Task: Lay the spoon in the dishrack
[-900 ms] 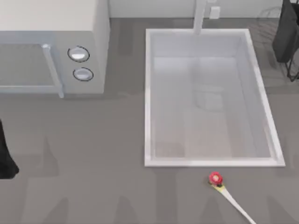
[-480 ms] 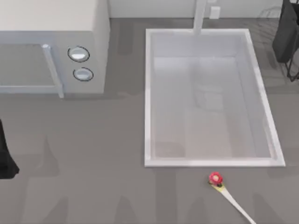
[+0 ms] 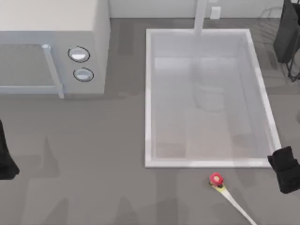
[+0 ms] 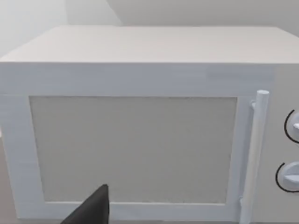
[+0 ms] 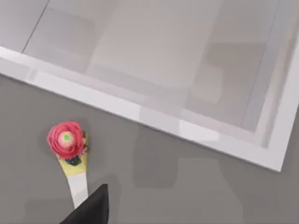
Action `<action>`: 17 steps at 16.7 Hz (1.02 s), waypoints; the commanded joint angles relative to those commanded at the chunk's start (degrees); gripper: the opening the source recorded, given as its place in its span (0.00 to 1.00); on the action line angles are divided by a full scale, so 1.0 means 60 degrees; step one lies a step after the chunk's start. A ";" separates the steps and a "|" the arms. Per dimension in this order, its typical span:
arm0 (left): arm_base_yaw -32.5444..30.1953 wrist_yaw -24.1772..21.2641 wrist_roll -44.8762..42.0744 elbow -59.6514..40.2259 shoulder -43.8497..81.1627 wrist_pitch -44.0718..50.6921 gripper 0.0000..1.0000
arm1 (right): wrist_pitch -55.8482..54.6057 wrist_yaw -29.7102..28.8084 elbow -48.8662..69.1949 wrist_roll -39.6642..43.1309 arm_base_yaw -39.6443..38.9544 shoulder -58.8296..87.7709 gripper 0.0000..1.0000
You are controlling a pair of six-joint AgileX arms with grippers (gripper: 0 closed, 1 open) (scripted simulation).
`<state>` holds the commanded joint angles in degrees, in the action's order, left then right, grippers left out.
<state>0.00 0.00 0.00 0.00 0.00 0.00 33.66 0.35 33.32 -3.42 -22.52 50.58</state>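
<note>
The spoon [image 3: 224, 188] lies flat on the grey counter just in front of the sink, its red knob toward the sink and its cream handle running off toward the front right. In the right wrist view the spoon [image 5: 66, 138] shows its red knob and yellowish collar. My right gripper [image 3: 283, 169] hovers at the right edge of the top view, by the sink's front right corner and to the right of the spoon, apart from it. The dishrack [image 3: 287, 35], dark wires with a black panel, stands at the far right. My left gripper [image 3: 5, 161] is parked at the left edge.
A big white sink basin [image 3: 149, 93] fills the middle right, with a faucet [image 3: 200, 16] at its back; its rim [image 5: 154, 116] runs across the right wrist view. A white microwave [image 3: 51, 47] stands at the back left, its door [image 4: 133, 149] facing the left wrist camera.
My right gripper has come into the top view at the right edge, near the sink's front right corner. The spoon and the left arm have not moved.
</note>
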 joint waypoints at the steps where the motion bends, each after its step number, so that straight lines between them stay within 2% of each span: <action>1: 0.0000 0.0000 0.0000 0.0000 0.0000 0.0000 1.00 | 0.0569 0.0010 0.0547 -0.0063 -0.0371 0.0927 1.00; 5: 0.0000 0.0000 0.0000 0.0000 0.0000 0.0000 1.00 | 0.2566 0.0015 0.2533 -0.0263 -0.1688 0.3988 1.00; 9: 0.0000 0.0000 0.0000 0.0000 0.0000 0.0000 1.00 | 0.3901 -0.0036 0.3940 -0.0384 -0.2597 0.5968 1.00; 17: 0.0000 0.0000 0.0000 0.0000 0.0000 0.0000 1.00 | 0.4242 -0.0059 0.4313 -0.0414 -0.2825 0.6516 1.00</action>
<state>0.00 0.00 0.00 0.00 0.00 0.00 59.11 -0.01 59.20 -5.91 -39.47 89.68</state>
